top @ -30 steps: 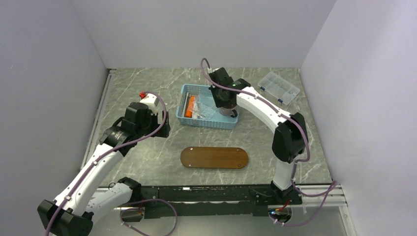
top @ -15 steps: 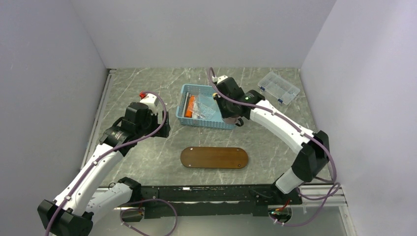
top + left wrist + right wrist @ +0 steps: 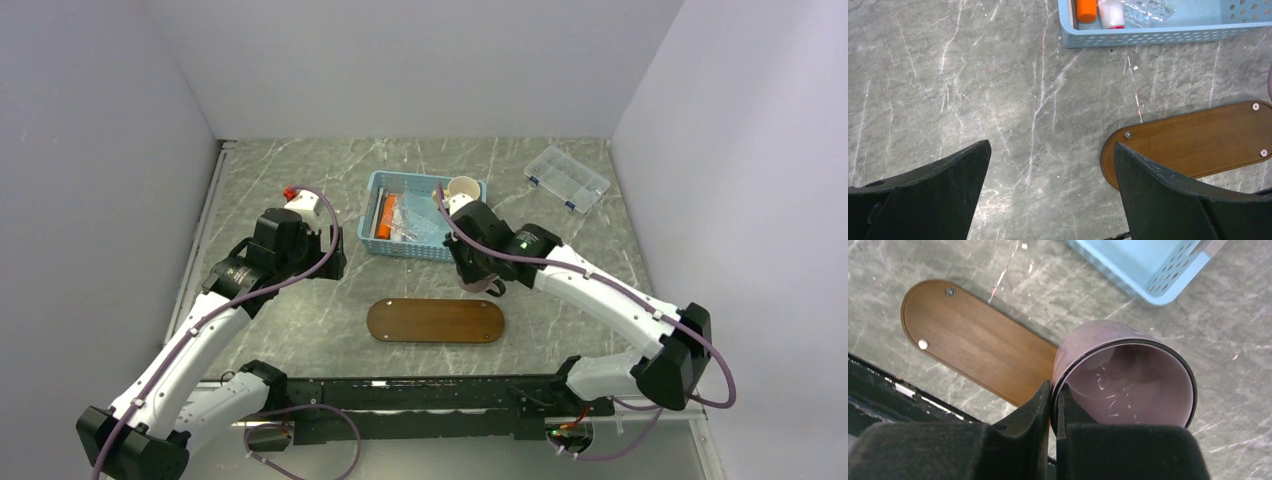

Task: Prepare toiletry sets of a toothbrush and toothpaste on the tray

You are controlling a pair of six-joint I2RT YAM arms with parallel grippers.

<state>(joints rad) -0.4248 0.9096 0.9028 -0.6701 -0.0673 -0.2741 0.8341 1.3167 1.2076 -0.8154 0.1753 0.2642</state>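
**Surroundings**
- Desk: grey marbled top.
- Basket: blue and perforated, mid-desk toward the far edge. It holds a beige cup in its far right corner and crumpled clear wrap.
- Clear box: far right corner of the desk, well apart from everything else.
- Mauve cup: between basket and tray, by the tray's right end. It is held up off the desk.

**Task items**
- Tray: brown wooden oval, bare, lying lengthwise at the middle of the desk's near edge.
- Toothpaste: orange tube in the basket's left end, with a white tube just beside it.
- Toothbrush: cannot be told apart in these views.

**Claws**
- Right claw: narrow, pinching the mauve cup's wall with one finger inside and one outside. The tray's right end is just beside it. The toothpaste is well apart, at the basket's other end.
- Left claw: wide, holding nothing, above bare desk left of the tray. The basket's near wall stands between it and the tubes.

**Change**
- A second ago the right claw was over the basket's right end. It now sits closer to the near edge, with the mauve cup outside the basket and the beige cup uncovered.
- The left arm is unmoved.
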